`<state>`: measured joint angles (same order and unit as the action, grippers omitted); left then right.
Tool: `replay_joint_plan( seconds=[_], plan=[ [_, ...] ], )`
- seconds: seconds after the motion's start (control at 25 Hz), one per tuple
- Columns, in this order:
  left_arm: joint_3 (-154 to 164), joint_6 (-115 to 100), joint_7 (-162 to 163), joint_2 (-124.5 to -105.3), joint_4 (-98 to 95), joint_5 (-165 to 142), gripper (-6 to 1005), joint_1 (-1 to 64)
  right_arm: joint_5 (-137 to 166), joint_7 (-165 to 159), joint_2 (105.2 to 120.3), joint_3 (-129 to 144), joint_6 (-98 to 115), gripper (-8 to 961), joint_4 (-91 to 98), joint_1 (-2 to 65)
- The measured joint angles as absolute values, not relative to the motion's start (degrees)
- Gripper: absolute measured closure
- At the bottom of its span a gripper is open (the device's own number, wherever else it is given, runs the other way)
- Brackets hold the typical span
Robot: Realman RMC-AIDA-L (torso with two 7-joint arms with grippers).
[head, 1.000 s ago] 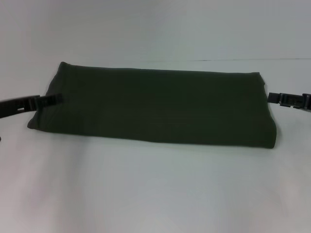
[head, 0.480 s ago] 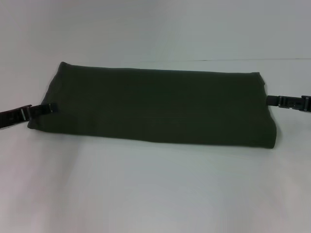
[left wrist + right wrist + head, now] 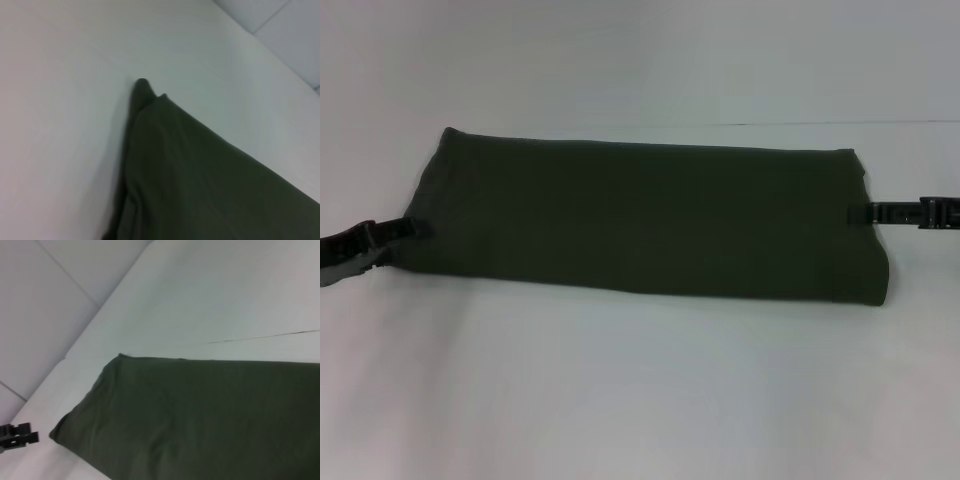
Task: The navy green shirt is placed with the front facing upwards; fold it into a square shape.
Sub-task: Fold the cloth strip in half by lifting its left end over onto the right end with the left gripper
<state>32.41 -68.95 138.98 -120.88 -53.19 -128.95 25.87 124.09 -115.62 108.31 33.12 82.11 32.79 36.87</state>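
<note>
Both pincers at the shirt's ends
The navy green shirt (image 3: 640, 220) lies as a long band on the bench (image 3: 640, 400); left pincer (image 3: 408, 229) and right pincer (image 3: 865, 212) hover over its short ends, the left one open, the right one's opening unreadable. A shallow bite risks dropped layers, ruining the square.

Bare lab-like test bench, plain white table (image 3: 640, 400), blank white wall (image 3: 640, 50)

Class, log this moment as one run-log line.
shirt: folded band, table | left gripper: at left end | right gripper: at right end

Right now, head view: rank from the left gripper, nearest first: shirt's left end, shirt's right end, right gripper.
1. Shirt's left end, just below the left gripper.
2. Shirt's right end, across the fold.
3. Right gripper, at that right end; too close to rank firmly.
</note>
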Motion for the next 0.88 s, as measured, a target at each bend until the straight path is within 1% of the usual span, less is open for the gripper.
replay_joint_plan(
  seconds=[0.44, 0.68, 0.88],
  plan=[
    [32.27, -65.11, 142.66, -120.22, -50.06, -131.81, 205, 26.85, 124.09, -116.68, 108.06, 34.66, 84.23, 228, 35.58, 37.9],
    [32.4, -62.43, 143.2, -119.9, -48.5, -132.66, 204, 27.28, 124.04, -115.61, 108.35, 34.91, 86.36, 228, 35.93, 37.91],
    [32.62, -60.92, 143.78, -119.74, -47.04, -134.53, 205, 28.26, 124.09, -115.06, 108.92, 35.42, 88.43, 228, 37.75, 38.0]
  ],
)
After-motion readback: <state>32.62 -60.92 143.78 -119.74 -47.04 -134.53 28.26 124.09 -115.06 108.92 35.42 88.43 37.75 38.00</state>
